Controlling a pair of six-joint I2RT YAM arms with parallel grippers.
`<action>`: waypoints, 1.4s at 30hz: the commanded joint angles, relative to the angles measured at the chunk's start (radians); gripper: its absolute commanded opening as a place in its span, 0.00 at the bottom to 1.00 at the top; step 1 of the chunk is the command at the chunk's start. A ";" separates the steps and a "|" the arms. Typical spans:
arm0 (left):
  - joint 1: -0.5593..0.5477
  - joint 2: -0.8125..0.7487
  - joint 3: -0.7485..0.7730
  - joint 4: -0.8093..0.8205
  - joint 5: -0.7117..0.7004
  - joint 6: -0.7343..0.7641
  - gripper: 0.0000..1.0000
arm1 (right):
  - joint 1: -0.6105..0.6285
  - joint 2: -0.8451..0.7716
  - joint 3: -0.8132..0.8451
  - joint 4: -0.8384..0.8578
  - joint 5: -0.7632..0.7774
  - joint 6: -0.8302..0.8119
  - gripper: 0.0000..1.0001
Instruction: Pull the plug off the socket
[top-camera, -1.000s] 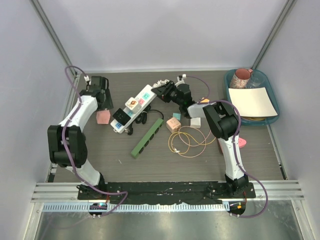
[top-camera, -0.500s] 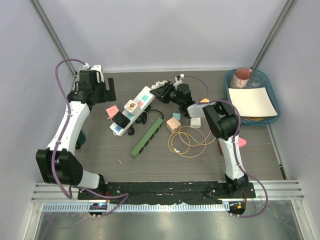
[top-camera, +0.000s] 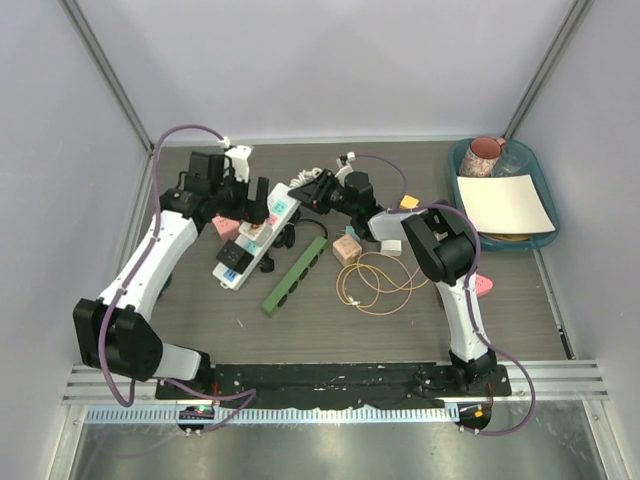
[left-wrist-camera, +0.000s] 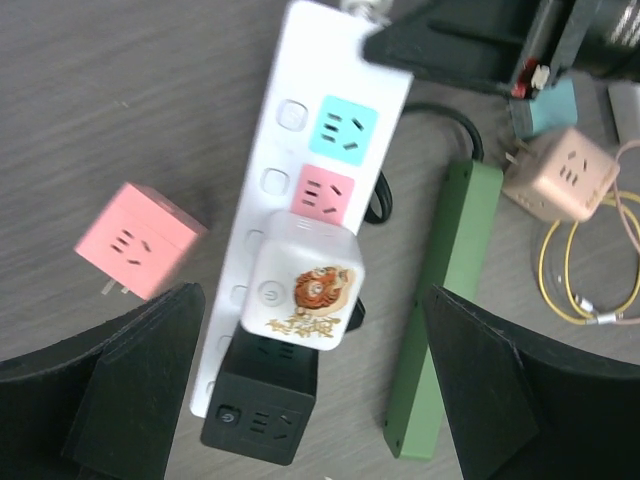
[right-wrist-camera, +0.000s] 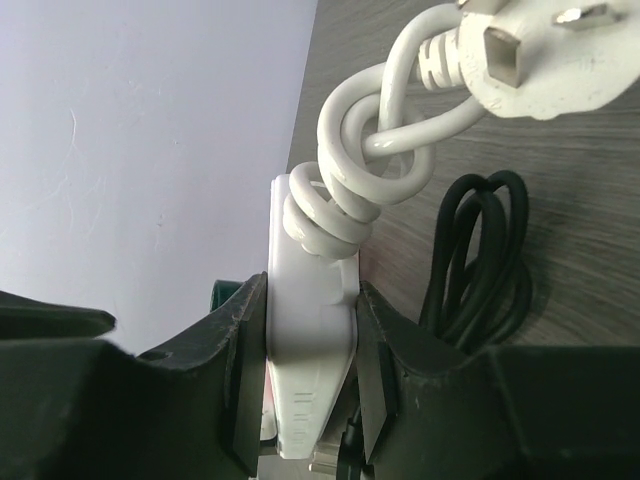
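From above, we see both arms reaching to the white power strip (top-camera: 258, 235), which lies slantwise on the dark worktop (top-camera: 330, 330), but the arms themselves cover most of what matters there. The left wrist camera gives us what the overhead view hides: the plug (left-wrist-camera: 303, 282), a white cube with a printed emblem on top, sits in the strip just below a pink socket and a turquoise one, with a black adapter (left-wrist-camera: 258, 412) plugged in right beside it at the strip's end. The left hand (left-wrist-camera: 312, 298) hangs over the plug with its fingers wide apart, one on each side, touching neither plug nor strip. That view also shows a pink cube (left-wrist-camera: 138, 240) lying apart to one side of the strip, and a green strip (left-wrist-camera: 440, 310), a beige cube (left-wrist-camera: 562, 188) and a yellow cable (left-wrist-camera: 590, 275) on the other side. Only the right wrist camera shows us the grip at the far end: the right hand (right-wrist-camera: 310, 370) is clamped on the strip's narrow end, both fingers pressed flat against its sides, below the knotted white cord (right-wrist-camera: 370, 160). A coiled black cord (right-wrist-camera: 480, 250) lies next to it. Only the overhead view takes in the teal tray (top-camera: 458, 160) at the far right, holding a mug (top-camera: 485, 152) and a paper sheet (top-camera: 505, 203).
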 joint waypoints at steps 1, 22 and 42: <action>-0.041 -0.064 -0.062 0.001 -0.016 0.026 0.96 | 0.031 -0.106 -0.009 0.031 -0.006 -0.073 0.01; -0.061 -0.089 -0.202 0.048 -0.081 0.037 0.95 | 0.069 -0.133 -0.059 0.068 0.012 -0.059 0.01; -0.070 -0.028 -0.252 0.084 -0.075 0.037 0.67 | 0.067 -0.134 -0.066 0.075 0.015 -0.056 0.01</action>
